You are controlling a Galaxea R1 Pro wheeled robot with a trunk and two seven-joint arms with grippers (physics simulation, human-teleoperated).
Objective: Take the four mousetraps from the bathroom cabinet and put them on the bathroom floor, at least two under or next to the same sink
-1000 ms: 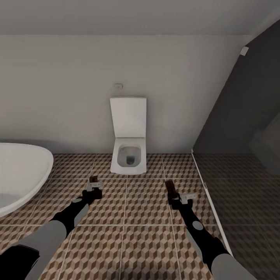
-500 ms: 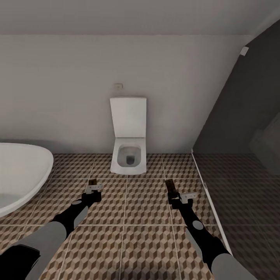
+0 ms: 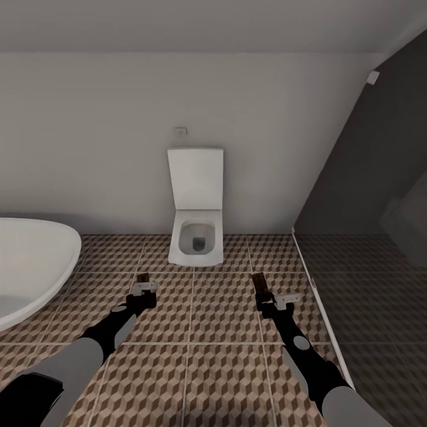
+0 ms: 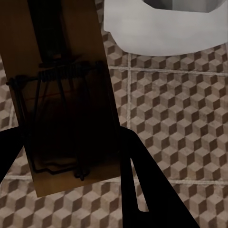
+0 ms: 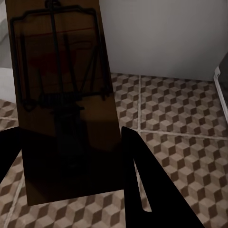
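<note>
Each of my grippers holds one mousetrap above the bathroom floor (image 3: 225, 308). My left gripper (image 3: 143, 287) is shut on a tan mousetrap (image 3: 142, 277), whose board and dark wire parts (image 4: 61, 95) sit between the black fingers (image 4: 142, 190). My right gripper (image 3: 261, 296) is shut on another mousetrap (image 3: 258, 283), seen close up with its wire frame and red mark (image 5: 61, 95) on the board. Both traps hang a little short of the toilet. The cabinet and the sink are out of view.
A white toilet (image 3: 196, 237) with its lid up stands against the far wall, straight ahead between the arms. A white oval bathtub (image 3: 29, 267) fills the left. A dark-floored shower area (image 3: 367, 284) lies right, behind a pale threshold strip (image 3: 317, 296).
My left gripper has drawn back and down a little with its mousetrap. The right arm and the camera have stayed still.
</note>
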